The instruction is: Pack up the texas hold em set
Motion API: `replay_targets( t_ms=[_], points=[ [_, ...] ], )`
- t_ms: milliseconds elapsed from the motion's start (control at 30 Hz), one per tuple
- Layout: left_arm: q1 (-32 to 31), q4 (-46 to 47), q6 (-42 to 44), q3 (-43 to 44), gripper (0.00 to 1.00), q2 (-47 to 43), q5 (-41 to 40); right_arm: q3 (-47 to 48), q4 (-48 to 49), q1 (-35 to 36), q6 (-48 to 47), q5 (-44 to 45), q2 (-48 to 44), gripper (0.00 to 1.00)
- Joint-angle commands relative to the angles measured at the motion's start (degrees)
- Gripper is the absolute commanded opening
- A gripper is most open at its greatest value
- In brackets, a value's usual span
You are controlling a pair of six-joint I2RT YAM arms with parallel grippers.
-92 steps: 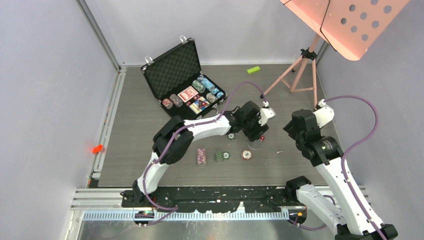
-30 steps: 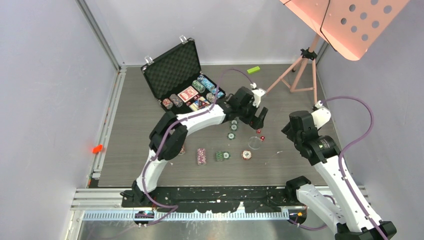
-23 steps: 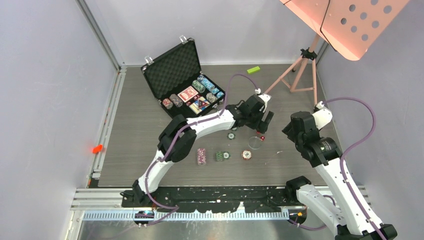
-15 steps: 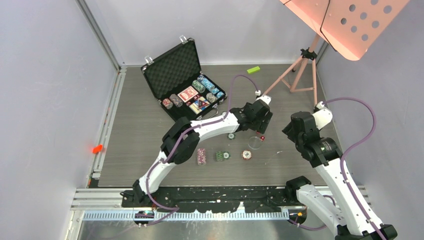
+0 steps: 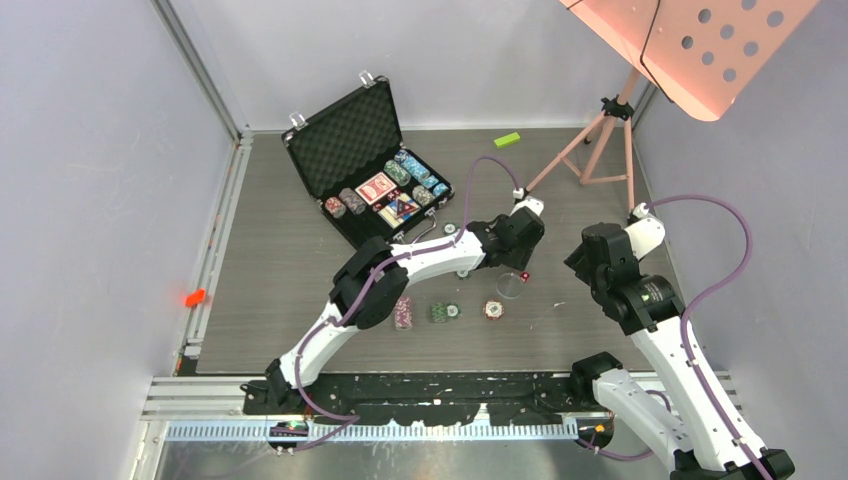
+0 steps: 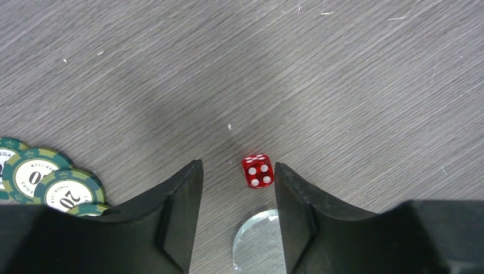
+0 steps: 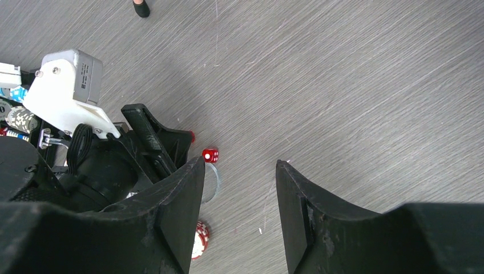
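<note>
Nearest on the tabletop (image 5: 280, 290): loose poker chips (image 5: 445, 312), unpacked. Mid-tabletop: red die (image 6: 258, 170), straddled by left tool (image 6: 237, 166), jaws part-open, not yet gripped; a squeeze and lift are judged due next. Alongside, right tool (image 7: 240, 165): half open, empty. Farthest: briefcase (image 5: 345, 135), lid raised, as destination

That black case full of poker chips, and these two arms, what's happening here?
A poker set is being packed away. The black case lies open at the back of the table, chips and cards already inside. The left gripper is down at the table, its open fingers either side of a red die, not clearly gripping it. The right gripper hovers nearby, open and empty. A few chip stacks lie loose in front.
</note>
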Motion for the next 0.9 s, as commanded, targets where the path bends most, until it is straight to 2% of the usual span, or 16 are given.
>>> replay_targets(
  t_ms=[0, 100, 267, 400, 500, 700, 867],
  points=[
    [-0.3, -0.4, -0.5, 2.6, 0.47, 0.5, -0.9, 0.7, 0.5, -0.2, 0.0, 1.8, -0.3, 0.56],
    [-0.3, -0.7, -0.1, 2.6, 0.39, 0.2, -0.8, 0.6, 0.6, -0.2, -0.1, 1.5, 0.1, 0.56],
    [-0.3, -1.4, 0.1, 2.2, 0.38, -0.1, 0.0, 0.3, 1.0, -0.1, 0.0, 1.2, 0.3, 0.56],
    [-0.2, -1.1, 2.0, 2.6, 0.34, 0.9, 1.9, 0.2, 1.1, -0.2, 0.0, 1.0, 0.2, 0.56],
    [-0.3, -1.2, 3.8, 3.8, 0.22, 1.6, 3.5, 0.2, 1.1, -0.2, 0.0, 0.9, 0.2, 0.56],
    [-0.2, -2.6, 6.8, 4.6, 0.08, 0.7, 2.5, 0.1, 1.1, -0.2, 0.0, 0.9, 0.1, 0.56],
    [1.3, -4.0, 8.5, 3.7, 0.07, -3.6, 0.7, 0.2, 1.1, -0.2, -0.1, 0.9, 0.1, 0.55]
  ],
)
